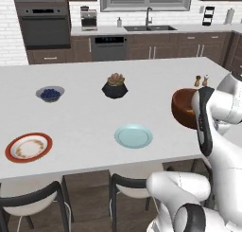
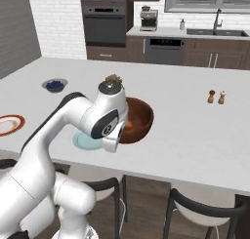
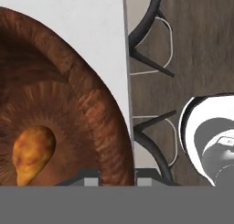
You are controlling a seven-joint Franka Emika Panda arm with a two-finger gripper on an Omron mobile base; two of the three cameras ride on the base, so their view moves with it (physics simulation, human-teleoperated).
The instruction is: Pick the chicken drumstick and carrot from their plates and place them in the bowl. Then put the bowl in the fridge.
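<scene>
The reddish-brown bowl (image 1: 181, 107) (image 2: 140, 117) (image 3: 68, 104) is held up above the counter near its front edge, partly behind my arm. In it lies the golden-brown chicken drumstick (image 3: 32, 152). My gripper (image 3: 117, 181) (image 2: 117, 141) sits at the bowl's near rim. One finger is inside the wall and one outside, both pressed against it, so it is shut on the bowl. The carrot is hidden. Both plates are bare: the red-rimmed plate (image 1: 28, 147) (image 2: 9, 125) at the left, and the pale blue plate (image 1: 133, 136) (image 2: 82, 142) beside the bowl. The fridge is out of view.
A black plant pot (image 1: 115, 86) (image 2: 113, 79) and a grey blueberry bowl (image 1: 50, 93) (image 2: 54, 85) stand farther back on the white counter (image 1: 85, 117). Salt and pepper shakers (image 1: 202, 80) (image 2: 216, 97) stand to the right. Stools (image 1: 33, 202) (image 2: 205, 211) are tucked under the front edge.
</scene>
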